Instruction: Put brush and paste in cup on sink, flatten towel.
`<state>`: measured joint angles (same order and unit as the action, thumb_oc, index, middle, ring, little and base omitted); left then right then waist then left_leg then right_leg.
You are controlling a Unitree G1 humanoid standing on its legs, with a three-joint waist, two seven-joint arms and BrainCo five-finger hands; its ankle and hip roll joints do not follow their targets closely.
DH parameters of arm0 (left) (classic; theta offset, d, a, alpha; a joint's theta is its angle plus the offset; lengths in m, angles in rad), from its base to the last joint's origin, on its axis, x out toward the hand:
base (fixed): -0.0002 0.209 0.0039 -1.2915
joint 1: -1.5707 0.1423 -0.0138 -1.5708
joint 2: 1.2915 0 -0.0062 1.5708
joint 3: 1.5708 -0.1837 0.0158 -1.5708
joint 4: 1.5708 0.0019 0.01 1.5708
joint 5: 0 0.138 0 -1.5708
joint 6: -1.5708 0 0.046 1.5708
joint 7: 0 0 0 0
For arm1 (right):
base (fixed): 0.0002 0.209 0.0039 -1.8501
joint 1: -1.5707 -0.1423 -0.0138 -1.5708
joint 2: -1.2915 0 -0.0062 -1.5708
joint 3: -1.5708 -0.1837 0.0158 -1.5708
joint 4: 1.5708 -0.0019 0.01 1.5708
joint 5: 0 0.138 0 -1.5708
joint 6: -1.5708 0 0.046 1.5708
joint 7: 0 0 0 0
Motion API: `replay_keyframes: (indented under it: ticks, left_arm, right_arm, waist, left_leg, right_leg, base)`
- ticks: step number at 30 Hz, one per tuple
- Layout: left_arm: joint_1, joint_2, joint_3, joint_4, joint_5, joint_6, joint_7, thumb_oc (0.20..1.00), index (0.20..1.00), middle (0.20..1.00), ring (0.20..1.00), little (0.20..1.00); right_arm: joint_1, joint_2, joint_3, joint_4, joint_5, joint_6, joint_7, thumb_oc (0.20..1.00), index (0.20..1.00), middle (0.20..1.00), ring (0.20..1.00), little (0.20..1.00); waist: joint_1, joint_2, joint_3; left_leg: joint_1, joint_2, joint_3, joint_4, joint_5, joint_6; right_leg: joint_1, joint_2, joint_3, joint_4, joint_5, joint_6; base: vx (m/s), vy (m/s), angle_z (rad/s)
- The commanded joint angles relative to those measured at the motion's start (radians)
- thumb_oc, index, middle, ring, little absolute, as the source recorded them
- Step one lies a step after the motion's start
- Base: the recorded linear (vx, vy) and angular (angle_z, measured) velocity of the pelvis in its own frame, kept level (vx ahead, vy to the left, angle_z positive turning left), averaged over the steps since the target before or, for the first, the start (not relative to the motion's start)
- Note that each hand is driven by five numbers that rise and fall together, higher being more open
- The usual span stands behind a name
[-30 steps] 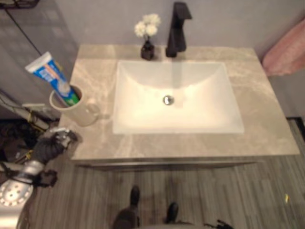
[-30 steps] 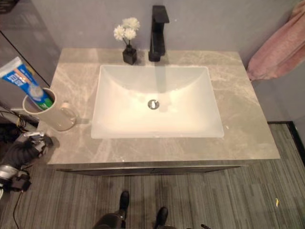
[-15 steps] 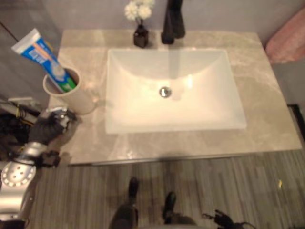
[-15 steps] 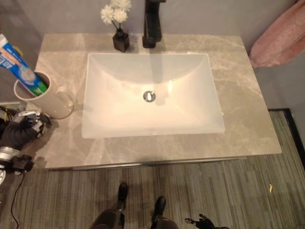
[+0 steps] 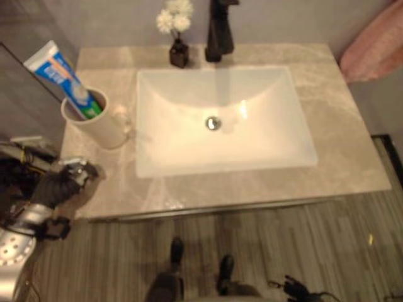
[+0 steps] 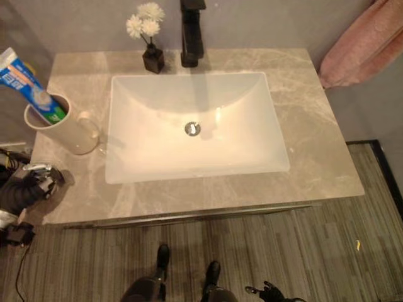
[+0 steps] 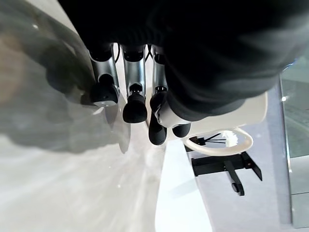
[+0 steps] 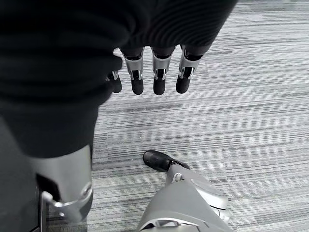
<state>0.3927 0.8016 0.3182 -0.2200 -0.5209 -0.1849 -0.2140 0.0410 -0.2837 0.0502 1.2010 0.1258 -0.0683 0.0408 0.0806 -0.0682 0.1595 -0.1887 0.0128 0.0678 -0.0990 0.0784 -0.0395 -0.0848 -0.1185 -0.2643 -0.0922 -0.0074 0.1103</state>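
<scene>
A white cup (image 5: 94, 126) with a handle stands on the left of the marble counter (image 5: 340, 145). A blue and white toothpaste tube (image 5: 60, 75) leans out of it, green end down. I cannot make out a brush. A pink towel (image 5: 371, 44) hangs bunched on the wall at the far right. My left hand (image 5: 62, 185) hovers at the counter's front left corner, just short of the cup, fingers (image 7: 133, 92) relaxed and holding nothing. My right hand (image 8: 159, 77) hangs low over the floor, fingers straight and empty.
A white rectangular sink basin (image 5: 223, 119) fills the counter's middle, with a black faucet (image 5: 219, 31) behind it and a small dark vase of white flowers (image 5: 176, 38) beside that. Striped grey floor (image 5: 327, 251) lies in front of the counter.
The camera has shifted. My left hand has drawn back a little from the cup towards the counter's front left corner. The cup and the tube stand as before.
</scene>
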Motion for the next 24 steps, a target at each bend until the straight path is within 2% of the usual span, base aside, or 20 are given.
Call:
replay_keyframes:
  ticks: [1,14,24]
  left_arm:
    - [0.023,0.025,0.047,-0.041,-0.033,-0.023,-0.030,0.200,0.200,0.200,0.200,0.200]
    - [-0.104,0.039,-0.047,-0.014,-0.003,-0.024,-0.006,0.200,0.200,0.200,0.200,0.200]
    - [-0.217,0.002,-0.090,0.069,0.048,-0.032,0.055,0.200,0.200,0.200,0.200,0.200]
  right_arm:
    - [0.013,-0.023,0.023,0.032,0.011,0.000,0.000,1.000,1.000,1.000,1.000,1.000]
    - [0.028,-0.020,0.042,0.032,0.012,0.001,0.007,1.000,1.000,1.000,1.000,1.000]
    - [0.034,-0.012,0.056,0.033,0.008,0.007,0.012,1.000,1.000,1.000,1.000,1.000]
  waist:
    - [0.010,-0.012,-0.045]
    - [-0.023,-0.026,-0.056]
    - [-0.048,-0.032,-0.052]
  left_leg:
    - [0.019,0.021,-0.054,0.012,-0.082,0.022]
    - [0.013,0.031,-0.030,0.012,-0.082,0.017]
    - [-0.013,0.030,-0.008,0.012,-0.082,0.019]
  right_leg:
    - [0.026,-0.034,-0.047,0.005,0.032,0.052]
    - [-0.002,-0.027,-0.026,0.005,0.028,0.046]
    - [-0.047,-0.031,-0.003,0.005,0.050,0.051]
  base:
    - [0.00,0.000,0.00]
    - [0.00,-0.004,-0.02]
    - [0.00,0.010,-0.13]
